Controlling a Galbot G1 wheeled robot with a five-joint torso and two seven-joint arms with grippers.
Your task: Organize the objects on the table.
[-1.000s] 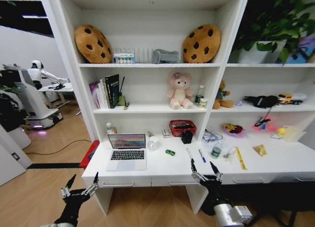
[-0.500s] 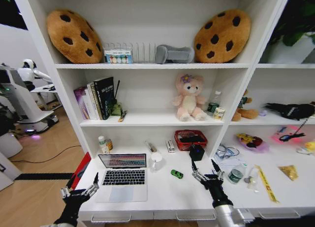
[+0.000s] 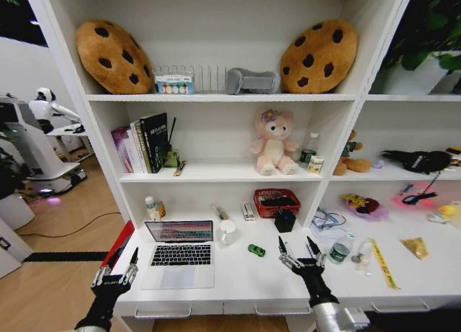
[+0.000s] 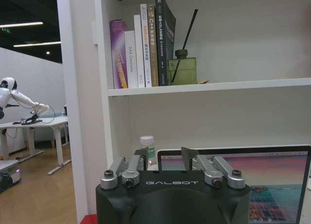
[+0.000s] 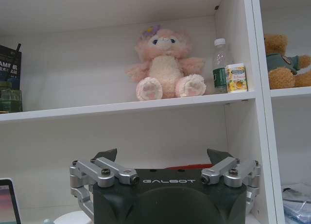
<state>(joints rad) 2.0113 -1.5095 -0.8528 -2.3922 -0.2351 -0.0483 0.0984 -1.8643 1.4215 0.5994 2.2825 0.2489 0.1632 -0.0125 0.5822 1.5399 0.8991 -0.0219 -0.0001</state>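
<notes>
Both end effectors point(image 3: 114, 265) point(image 3: 294, 248) spread, empty.

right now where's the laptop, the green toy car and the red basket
laptop point(image 3: 179, 254), head view, on its keyboard
green toy car point(image 3: 256, 250), head view, on its body
red basket point(image 3: 277, 200), head view, on its front rim

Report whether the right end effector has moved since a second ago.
No. The right end effector has barely moved over the desk, still level with the toy car.
</notes>
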